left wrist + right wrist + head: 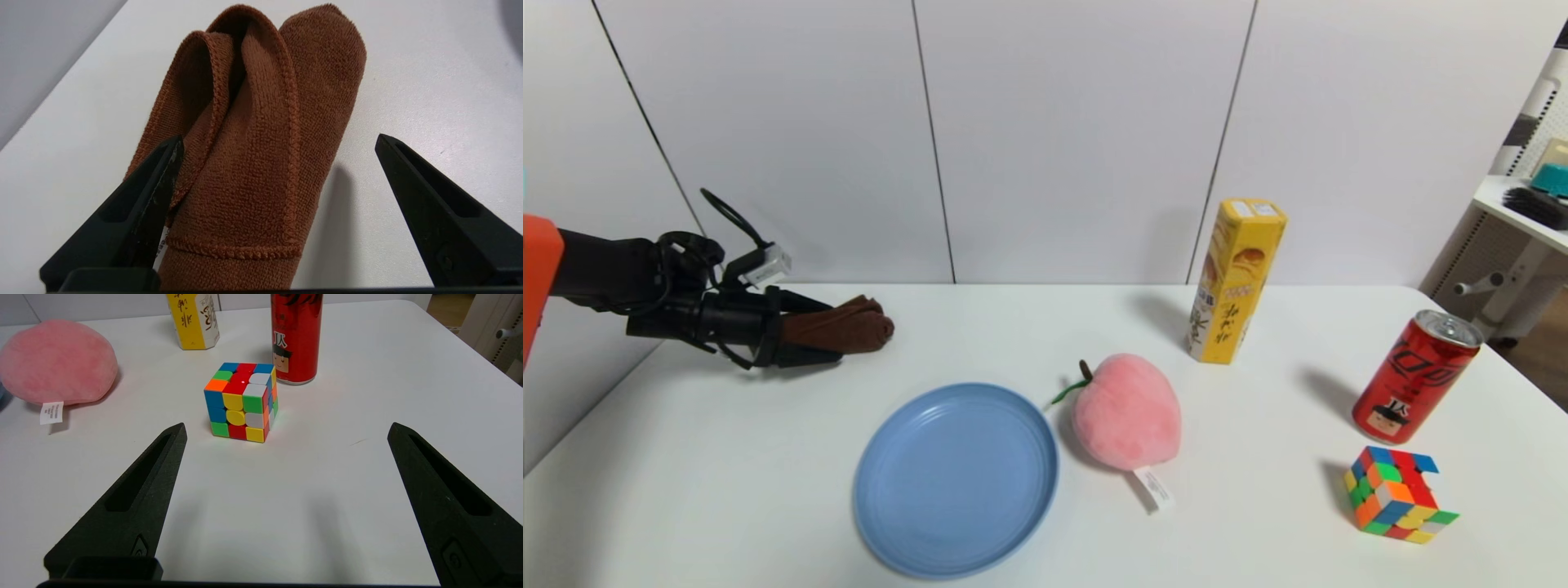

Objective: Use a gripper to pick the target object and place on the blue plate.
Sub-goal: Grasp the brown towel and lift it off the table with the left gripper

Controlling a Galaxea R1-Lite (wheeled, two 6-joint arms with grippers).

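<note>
My left gripper (809, 336) has its jaws spread, one on each side of the brown towel (849, 325), which lies folded on the counter (727, 457) near the back wall, well apart from the blue plate (956, 482). In my left wrist view the cloth sits close against one jaw, while bare counter shows between it and the other, so I do not have it pinched. My right gripper (287, 428) is idle over the counter, jaws spread, on the side where the puzzle cube (241, 404) stands. I expect the towel to be light and limp, with nothing in it to break; the napped weave should give me good friction and hardly slip. Being soft, it will squash a good deal before it resists, so I should close well down on it. I would take it across the thick folded body, catching all the layers together, rather than by the loose flap at its far end, which could peel open and let the bundle unroll. Its ends will probably sag once lifted, so I'd want it high enough to clear the plate's raised rim.
</note>
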